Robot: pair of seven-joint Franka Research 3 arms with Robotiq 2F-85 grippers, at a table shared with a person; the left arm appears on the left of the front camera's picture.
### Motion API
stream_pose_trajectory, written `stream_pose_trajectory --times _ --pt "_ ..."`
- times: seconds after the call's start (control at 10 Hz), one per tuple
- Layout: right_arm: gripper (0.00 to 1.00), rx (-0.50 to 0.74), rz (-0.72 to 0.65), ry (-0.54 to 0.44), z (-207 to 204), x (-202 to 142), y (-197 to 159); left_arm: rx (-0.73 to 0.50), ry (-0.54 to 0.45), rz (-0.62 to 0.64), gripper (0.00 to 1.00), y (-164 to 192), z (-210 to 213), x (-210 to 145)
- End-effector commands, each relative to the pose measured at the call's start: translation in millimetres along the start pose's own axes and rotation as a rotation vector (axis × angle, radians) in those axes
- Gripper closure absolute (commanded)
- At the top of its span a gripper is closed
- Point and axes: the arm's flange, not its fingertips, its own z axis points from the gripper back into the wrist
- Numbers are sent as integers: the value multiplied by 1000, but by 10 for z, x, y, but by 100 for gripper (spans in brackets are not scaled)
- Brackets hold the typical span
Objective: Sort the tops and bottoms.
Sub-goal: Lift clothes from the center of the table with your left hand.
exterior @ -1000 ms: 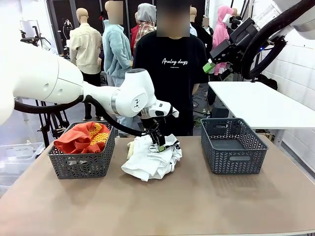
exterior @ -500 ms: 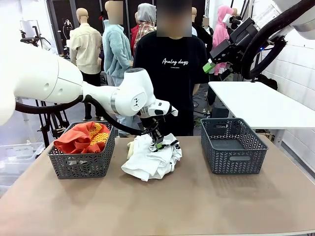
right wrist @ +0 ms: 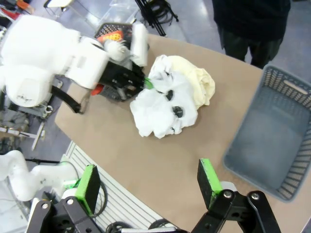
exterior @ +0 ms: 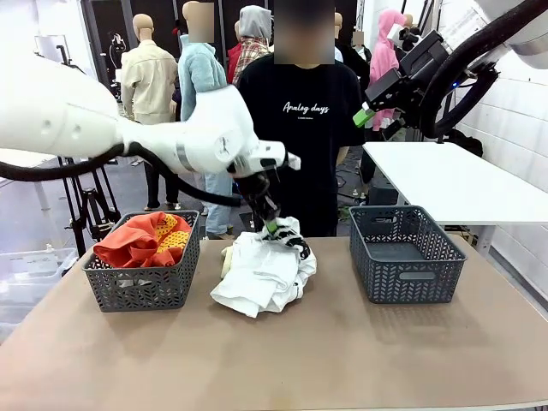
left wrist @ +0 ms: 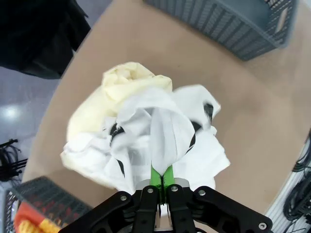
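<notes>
Cream garment [left wrist: 127, 86] behind white T-shirt [left wrist: 167, 124]

Left gripper [left wrist: 161, 182]: I see its jaws pinched together on a raised fold of the white T-shirt [left wrist: 160, 131].
Cream garment [left wrist: 121, 87]: under the shirt, near the table [left wrist: 257, 111] edge.
Grey basket [left wrist: 228, 24]: well apart from the pile.
Second basket [left wrist: 43, 187]: holds red-orange cloth [left wrist: 26, 223].

"Analog days", white script, on person's black T-shirt [exterior: 301, 137]; white T-shirt [exterior: 261, 276] print illegible.
</notes>
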Motion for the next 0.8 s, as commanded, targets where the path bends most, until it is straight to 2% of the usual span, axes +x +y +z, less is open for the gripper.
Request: stream_pose_trajectory --times 0.0,0.2,0.3,0.7 --pt "0 -11 -9 8 5 -5 4 35 -25 13 100 -81 652 -161" --pt "0 -11 -9 8 5 -5 4 81 -130 4 100 -112 1122 -196" --pt "0 -11 -9 8 5 -5 4 47 -50 2 100 -81 831 -14" --pt "0 -11 -9 8 5 -5 4 51 -52 1 100 -108 901 -29"
